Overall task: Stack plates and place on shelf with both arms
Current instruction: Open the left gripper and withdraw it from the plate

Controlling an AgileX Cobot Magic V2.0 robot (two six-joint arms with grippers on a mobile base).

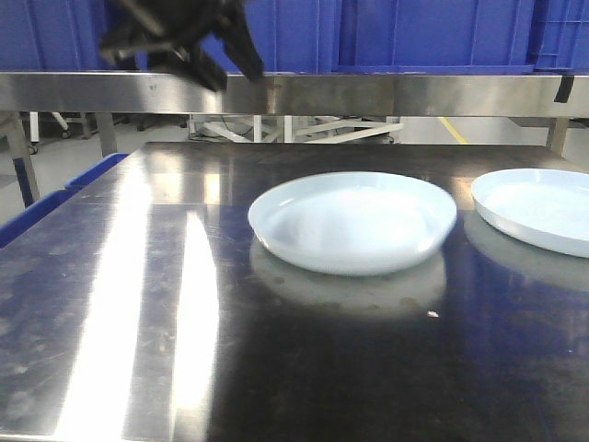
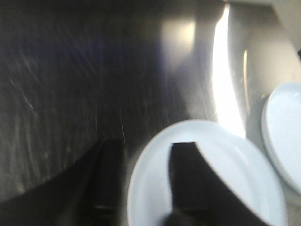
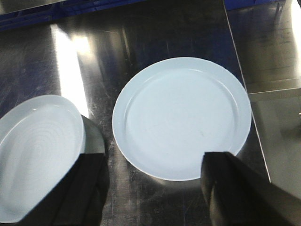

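Two pale blue-white plates lie apart on the steel table. One plate (image 1: 352, 223) is at the middle, the other plate (image 1: 541, 208) is at the right edge of the front view. My left gripper (image 1: 235, 75) hangs high at the back left, open and blurred. In the left wrist view it (image 2: 146, 157) is open over the near rim of the middle plate (image 2: 150, 188), one finger (image 2: 188, 174) above the plate, nothing held. My right gripper (image 3: 155, 162) is open above the table, just short of the right plate (image 3: 181, 115); the middle plate (image 3: 37, 150) lies to its left.
A steel shelf rail (image 1: 396, 94) runs across the back with blue crates (image 1: 423, 32) on it. In the right wrist view the table top (image 3: 141, 33) ends at a seam to the right, with another steel surface (image 3: 273, 42) beyond.
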